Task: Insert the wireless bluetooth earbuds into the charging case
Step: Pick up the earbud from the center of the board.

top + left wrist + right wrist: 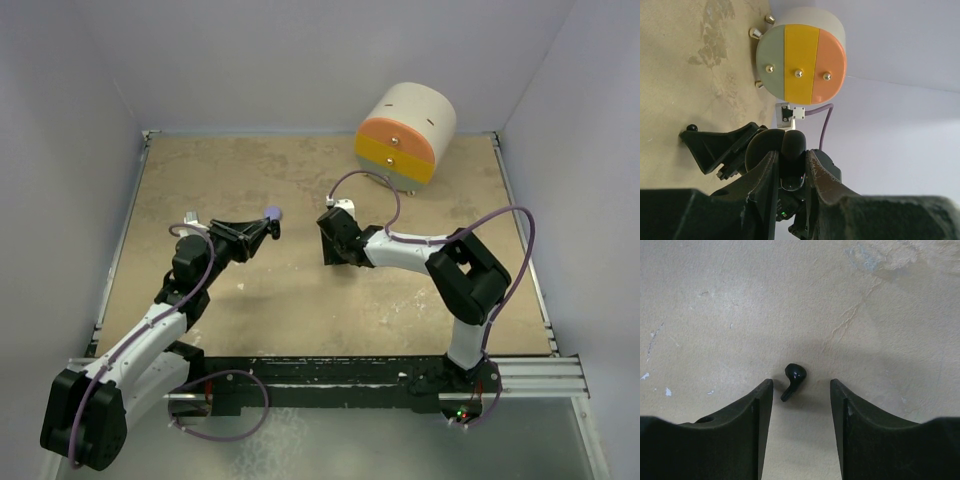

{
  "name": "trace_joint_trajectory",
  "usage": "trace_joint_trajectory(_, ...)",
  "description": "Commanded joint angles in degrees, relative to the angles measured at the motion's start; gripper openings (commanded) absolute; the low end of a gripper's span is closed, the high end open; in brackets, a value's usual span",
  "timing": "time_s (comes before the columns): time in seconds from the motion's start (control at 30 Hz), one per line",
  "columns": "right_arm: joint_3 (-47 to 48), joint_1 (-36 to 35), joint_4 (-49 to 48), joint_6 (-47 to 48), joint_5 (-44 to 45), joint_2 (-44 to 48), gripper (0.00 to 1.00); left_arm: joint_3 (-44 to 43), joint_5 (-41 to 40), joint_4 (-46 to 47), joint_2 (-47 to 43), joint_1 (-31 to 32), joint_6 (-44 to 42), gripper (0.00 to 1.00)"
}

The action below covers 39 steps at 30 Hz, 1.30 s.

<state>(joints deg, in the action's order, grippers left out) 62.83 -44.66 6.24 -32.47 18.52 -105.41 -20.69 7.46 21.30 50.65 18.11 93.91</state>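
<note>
right gripper [801, 384] closest to lens: jaws parted, tips low over the table [715, 315], gripping nothing. one black earbud [794, 378] lies on the table in the gap between the tips, touching neither, bulb end away from the lens. left gripper [266, 224] clenched on a small black case [271, 213], apart from the right gripper. drum-shaped box [405, 133], orange and yellow front, at the far edge.
</note>
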Motion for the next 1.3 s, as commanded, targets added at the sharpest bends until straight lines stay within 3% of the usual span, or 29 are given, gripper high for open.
trace_joint_trajectory(0.0, 0.13, -0.47, 2.98, -1.34, 3.26, -0.56, 0.52, 0.21, 0.36, 2.18, -0.89, -0.32, 0.13, 0.00)
trace_joint_trajectory(0.93, -2.70, -0.51, 5.48, -1.73, 3.48, 3.08, 0.51, 0.63, -0.15, 1.31, -1.94, -0.28, 0.31, 0.00)
trace_joint_trajectory(1.27, 5.74, -0.51, 9.97, 3.80, 0.65, 0.69, 0.52, 1.67, -0.12, 1.30, -3.28, -0.30, 0.74, 0.00)
